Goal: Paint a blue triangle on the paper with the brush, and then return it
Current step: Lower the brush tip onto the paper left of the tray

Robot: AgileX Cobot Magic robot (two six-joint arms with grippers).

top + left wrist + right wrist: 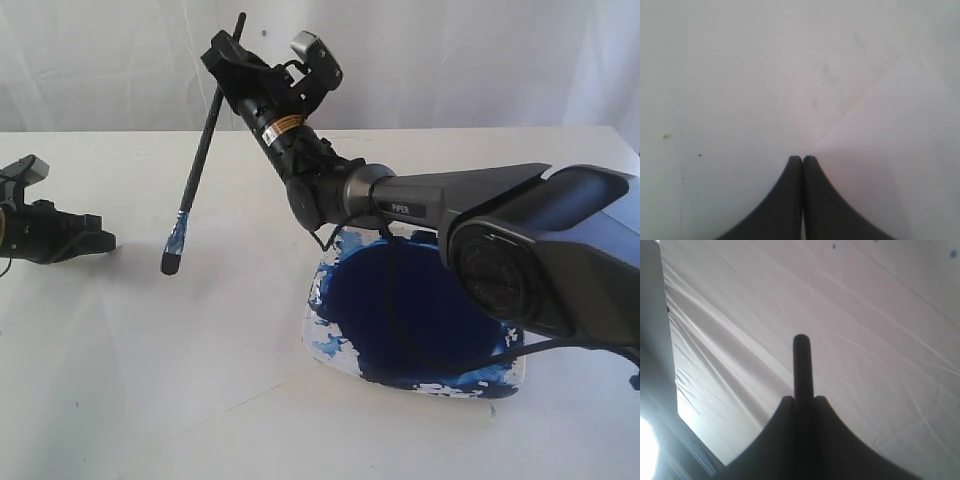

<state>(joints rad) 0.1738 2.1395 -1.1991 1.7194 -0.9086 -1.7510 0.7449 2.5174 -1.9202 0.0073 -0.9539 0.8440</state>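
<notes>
Brush [198,160], clamped in right gripper [222,48], slants tip-down for paper [890,175] contact; left gripper [103,240], jaws together, parks at 9 o'clock.

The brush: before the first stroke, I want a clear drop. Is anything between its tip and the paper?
Nothing visible does. The brush, shut in the right gripper, hangs tip-down over bare white surface beside the paint dish. The left gripper rests farther left, at the paper's edge, apart from the brush.
</notes>
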